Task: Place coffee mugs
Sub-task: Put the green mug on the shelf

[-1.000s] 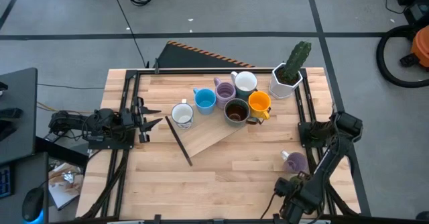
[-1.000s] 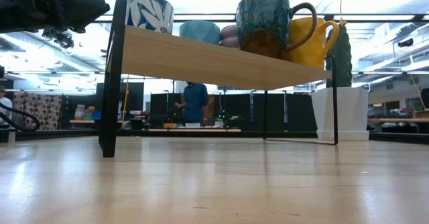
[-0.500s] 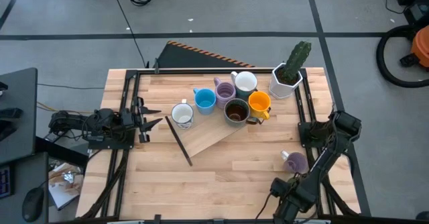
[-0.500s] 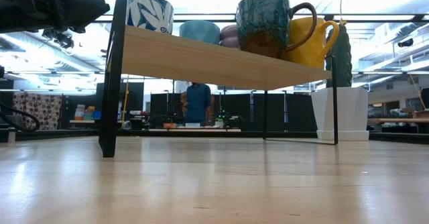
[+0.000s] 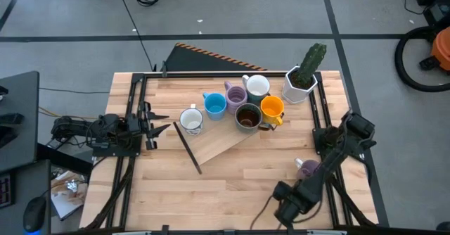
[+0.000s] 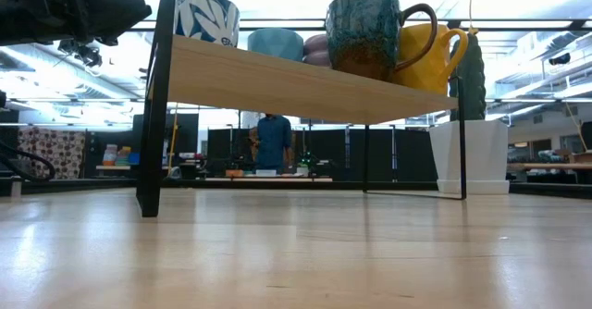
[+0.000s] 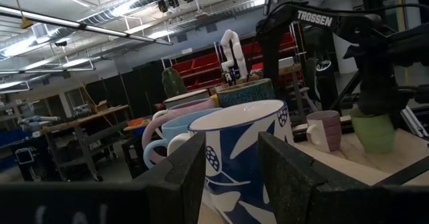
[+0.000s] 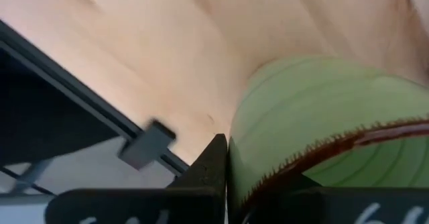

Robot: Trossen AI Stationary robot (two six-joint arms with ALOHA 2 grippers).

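While your right gripper [image 5: 288, 205] sits low at the table's near edge, its wrist view shows a green mug [image 8: 328, 127] filling the frame, a dark finger [image 8: 211, 167] pressed against the mug's side, so it's clamped on that mug. In the high view the arm hides the mug itself. Just beside that arm, near the right rail, a lavender mug [image 5: 308, 169] stands on the tabletop [image 5: 232, 179].

Your left gripper [image 5: 156, 128] waits at the left side w/ fingers spread apart, holding nothing; its wrist view looks straight at the white mug w/ blue leaf pattern [image 7: 242, 157] between the two fingers [image 7: 289, 177], not touching.

On the raised wooden shelf [image 5: 218, 145] you've got six mugs: that white/blue one [image 5: 190, 119] at the left end, blue mug [image 5: 214, 105] next, a second lavender mug [image 5: 235, 94], plain white mug [image 5: 256, 86] behind, dark brown mug [image 5: 247, 117] in front, orange mug [image 5: 271, 109] touching it on the right.

Cactus in a white faceted pot [image 5: 301, 84] stands at the far right corner, off the shelf. A person [image 6: 271, 141] is in the room bkgd, low view.
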